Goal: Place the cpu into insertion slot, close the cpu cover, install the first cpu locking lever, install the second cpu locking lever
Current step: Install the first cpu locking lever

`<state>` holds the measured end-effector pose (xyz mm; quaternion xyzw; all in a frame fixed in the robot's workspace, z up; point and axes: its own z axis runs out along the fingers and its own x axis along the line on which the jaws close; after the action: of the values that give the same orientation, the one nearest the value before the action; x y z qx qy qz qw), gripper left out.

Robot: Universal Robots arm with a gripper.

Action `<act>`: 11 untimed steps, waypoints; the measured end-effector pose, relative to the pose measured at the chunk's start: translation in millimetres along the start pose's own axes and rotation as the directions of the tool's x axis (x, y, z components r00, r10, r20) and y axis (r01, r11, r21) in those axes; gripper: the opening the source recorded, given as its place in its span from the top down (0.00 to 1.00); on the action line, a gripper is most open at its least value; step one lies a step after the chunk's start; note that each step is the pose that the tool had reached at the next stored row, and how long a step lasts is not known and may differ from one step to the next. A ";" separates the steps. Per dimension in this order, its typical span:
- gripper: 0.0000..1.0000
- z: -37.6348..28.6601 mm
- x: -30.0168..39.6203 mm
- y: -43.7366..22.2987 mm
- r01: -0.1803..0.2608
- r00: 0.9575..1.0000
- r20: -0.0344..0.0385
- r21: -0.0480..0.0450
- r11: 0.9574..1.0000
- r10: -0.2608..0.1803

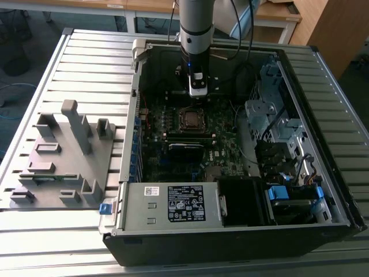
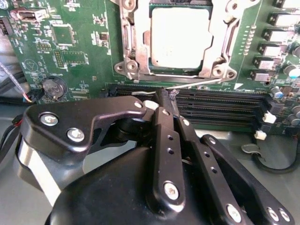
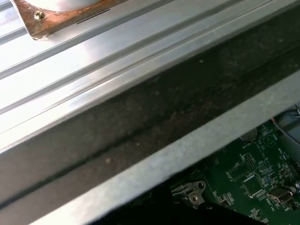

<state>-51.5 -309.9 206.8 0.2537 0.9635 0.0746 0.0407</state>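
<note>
Exterior view: gripper (image 1: 198, 88) inside open pc case (image 1: 323, 173), near cpu (image 1: 190, 118) on motherboard (image 1: 225, 156). White printed label (image 1: 185, 203) on power supply box.

Second wrist view: cpu seated in insertion slot (image 2: 212, 51), cpu cover (image 2: 138, 42) lying flat round its edges. Jaws pressed together, tips at end of thin wire locking lever (image 2: 197, 84), just above memory slots (image 2: 220, 101); can't tell if lever is pinched.

First wrist view: slatted table (image 3: 93, 61), case wall (image 3: 187, 150), corner of motherboard.
</note>
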 end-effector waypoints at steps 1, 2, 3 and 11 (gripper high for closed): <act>0.90 0.6 -0.4 0.1 0.000 1.000 0.000 0.000 1.000 0.000; 0.90 1.1 -0.7 0.3 0.000 1.000 0.000 0.000 1.000 0.000; 0.90 1.6 -1.0 0.4 0.000 1.000 0.000 0.000 1.000 0.000; 0.90 3.8 -1.3 0.2 -0.002 1.000 0.002 0.003 1.000 0.002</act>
<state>-49.8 -309.9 203.1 0.2547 0.9634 0.0727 0.0413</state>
